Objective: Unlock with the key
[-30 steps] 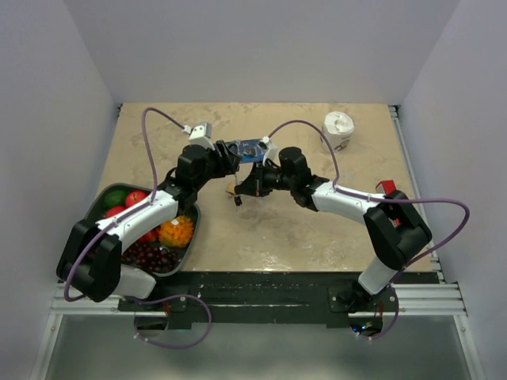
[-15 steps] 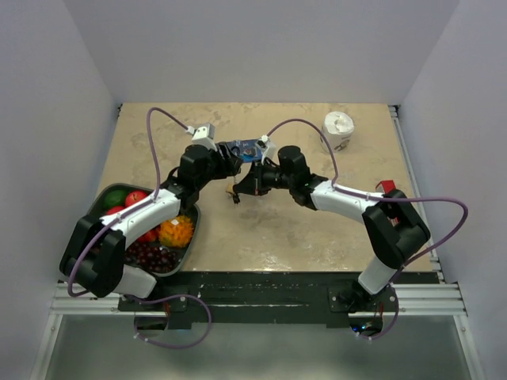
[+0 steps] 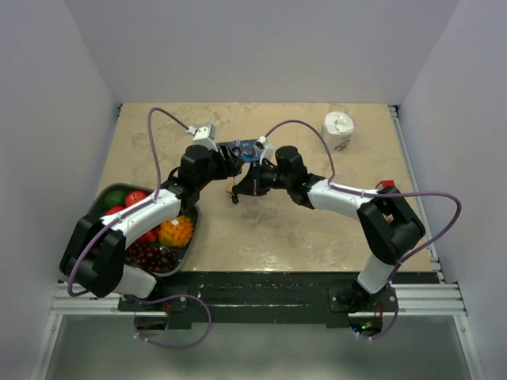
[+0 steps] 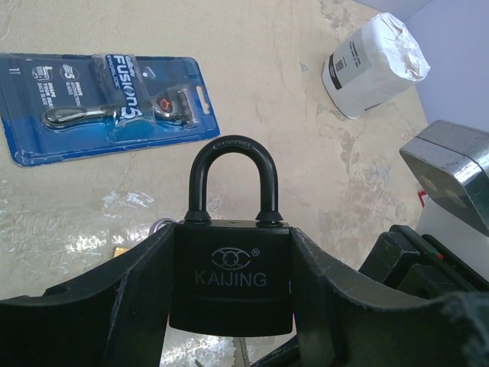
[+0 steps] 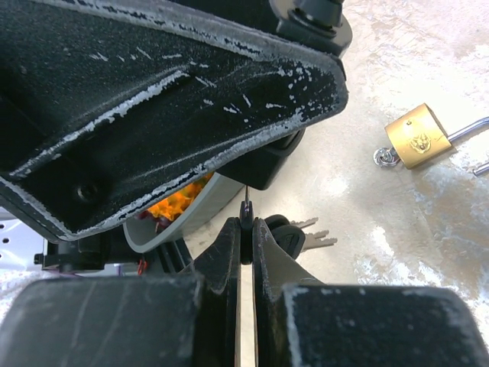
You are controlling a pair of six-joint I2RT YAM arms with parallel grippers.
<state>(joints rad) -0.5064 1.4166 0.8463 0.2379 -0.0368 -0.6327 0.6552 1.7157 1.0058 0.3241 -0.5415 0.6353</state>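
Black plastic shows edge-on in the right tool (image 5: 246,229), which stays clenched on one head of the key (image 5: 289,237) bunch. The thin blade points up at the underside of the left tool (image 4: 229,252), and the spare keys hang just beside the right tool's tip. Whether the blade has entered the lock cannot be told. The left tool grasps the black padlock (image 4: 231,287) by its body, with the shackle closed and pointing away from the wrist. Since a second ago the right tool has edged a little closer to the left tool and its elbow has swung inward; the left tool has barely shifted. A brass padlock (image 5: 416,136) lies on the tabletop (image 3: 317,229) near the right tool. Beyond the left tool lie a blue razor pack (image 4: 107,99) and, farther off, a white paper roll (image 4: 372,65).
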